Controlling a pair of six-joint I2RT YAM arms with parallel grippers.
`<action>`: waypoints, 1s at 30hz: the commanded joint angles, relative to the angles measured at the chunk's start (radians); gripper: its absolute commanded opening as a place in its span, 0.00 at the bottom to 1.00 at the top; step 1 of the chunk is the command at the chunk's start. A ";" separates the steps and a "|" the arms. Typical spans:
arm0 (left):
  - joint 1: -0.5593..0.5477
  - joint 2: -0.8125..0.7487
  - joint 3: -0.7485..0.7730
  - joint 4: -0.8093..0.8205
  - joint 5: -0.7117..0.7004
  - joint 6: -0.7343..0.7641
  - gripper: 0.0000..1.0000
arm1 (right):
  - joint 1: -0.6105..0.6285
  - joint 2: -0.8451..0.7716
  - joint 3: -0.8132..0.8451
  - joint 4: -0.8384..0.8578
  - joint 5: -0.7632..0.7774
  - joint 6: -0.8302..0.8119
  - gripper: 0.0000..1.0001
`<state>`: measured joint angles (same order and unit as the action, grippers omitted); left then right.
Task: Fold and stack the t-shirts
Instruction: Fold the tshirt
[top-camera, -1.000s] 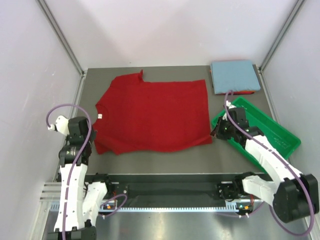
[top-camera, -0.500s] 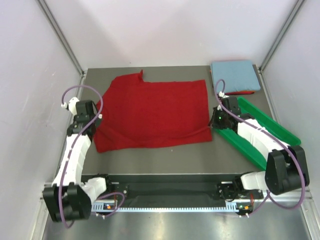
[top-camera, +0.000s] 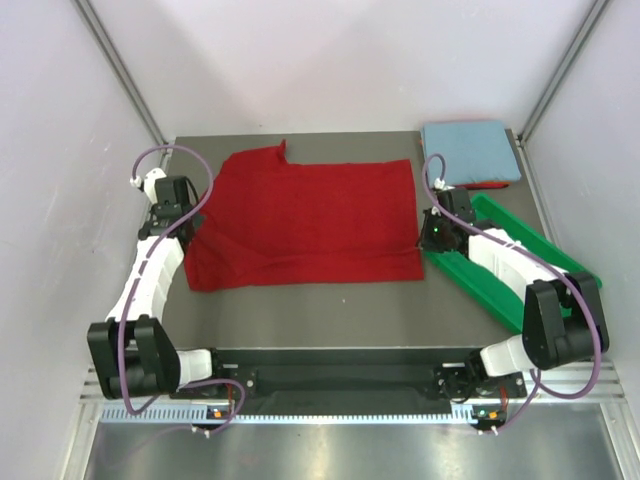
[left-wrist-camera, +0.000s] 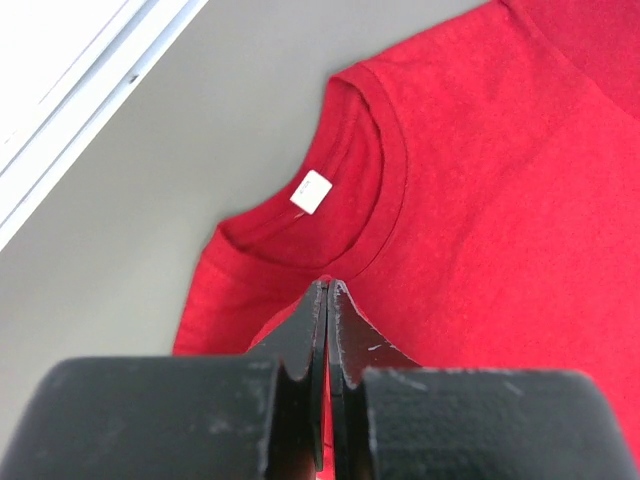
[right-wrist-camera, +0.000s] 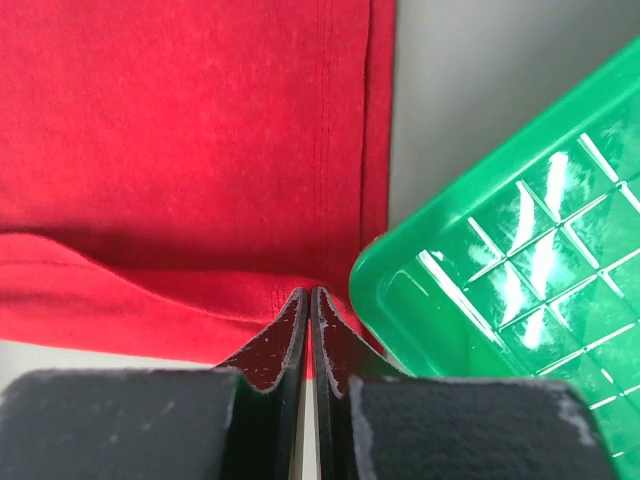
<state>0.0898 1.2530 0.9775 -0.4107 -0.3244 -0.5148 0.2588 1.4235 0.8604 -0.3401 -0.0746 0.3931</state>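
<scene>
Grey table (top-camera: 330, 310), white walls (top-camera: 330, 60) on three sides, metal corner posts (top-camera: 120, 70), even diffuse light.

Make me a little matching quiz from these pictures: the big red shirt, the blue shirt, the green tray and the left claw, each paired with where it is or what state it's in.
1 red t-shirt
2 light blue t-shirt
3 green tray
4 left gripper

A folded, far right corner
B shut on the shirt's near edge
C on the right, beside the shirt's hem
D being folded, centre

Pairs: 1-D, 2-A, 3-C, 4-B
</scene>
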 joint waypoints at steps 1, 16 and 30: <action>0.001 0.049 0.052 0.099 0.025 0.042 0.00 | -0.004 -0.006 0.055 0.041 0.041 -0.005 0.00; 0.010 0.147 0.067 0.191 0.024 0.085 0.00 | -0.010 0.037 0.080 0.056 0.070 -0.002 0.00; 0.011 0.235 0.133 0.220 0.053 0.064 0.00 | -0.027 0.040 0.092 0.061 0.114 0.003 0.00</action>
<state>0.0963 1.4807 1.0569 -0.2691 -0.2726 -0.4438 0.2459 1.4628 0.9001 -0.3191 0.0036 0.3965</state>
